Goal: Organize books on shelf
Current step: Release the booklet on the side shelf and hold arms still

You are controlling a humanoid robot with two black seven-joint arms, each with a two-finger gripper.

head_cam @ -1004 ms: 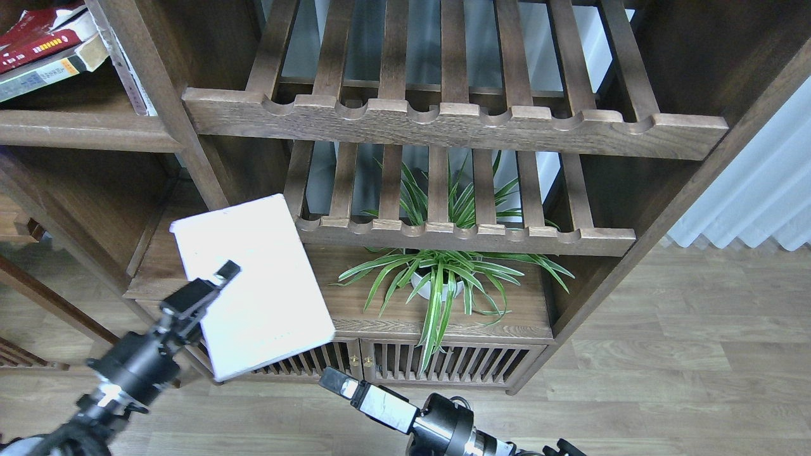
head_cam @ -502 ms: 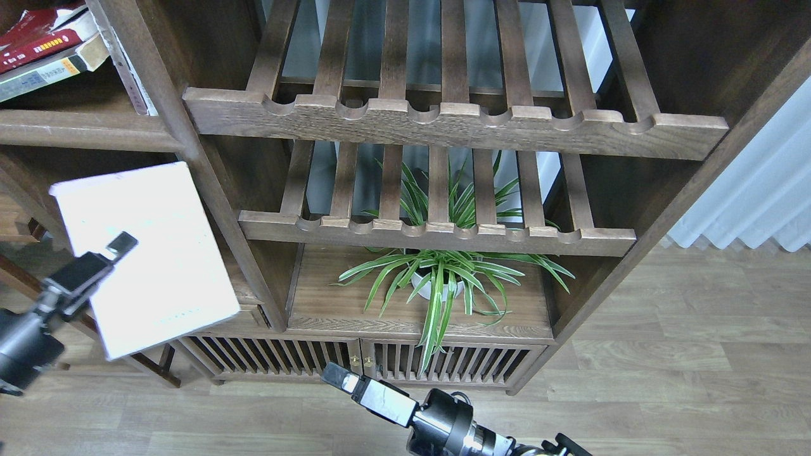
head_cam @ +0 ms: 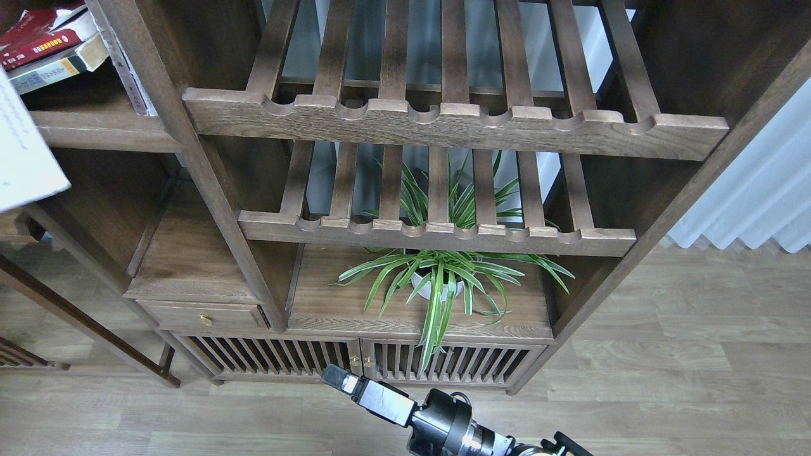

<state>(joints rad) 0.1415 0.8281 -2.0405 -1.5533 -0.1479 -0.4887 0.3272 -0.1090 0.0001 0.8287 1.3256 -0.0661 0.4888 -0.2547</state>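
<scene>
The large white book (head_cam: 25, 152) shows only as a corner at the left edge, raised in front of the shelf (head_cam: 108, 130), a solid dark-brown board at the upper left. No purple band shows on it. My left gripper is out of view, so what holds the book is hidden. The thick red book (head_cam: 38, 38) lies flat on the shelf on top of another book (head_cam: 60, 66) whose cover is hidden. My right gripper (head_cam: 340, 380) is low at the bottom centre, in front of the cabinet doors, holding nothing I can see; its fingers cannot be told apart.
Two slatted racks with notched front rails (head_cam: 443, 123) (head_cam: 437, 231) fill the middle. A potted spider plant (head_cam: 437, 278) stands on the board below them. A small drawer (head_cam: 203, 315) and slatted doors (head_cam: 355, 361) are at the bottom. A pale curtain (head_cam: 760, 202) hangs at the right.
The white book has moved left and up, from in front of the lower left compartment to the left edge beside the upper shelf. My left gripper has left the view. The right arm barely moved.
</scene>
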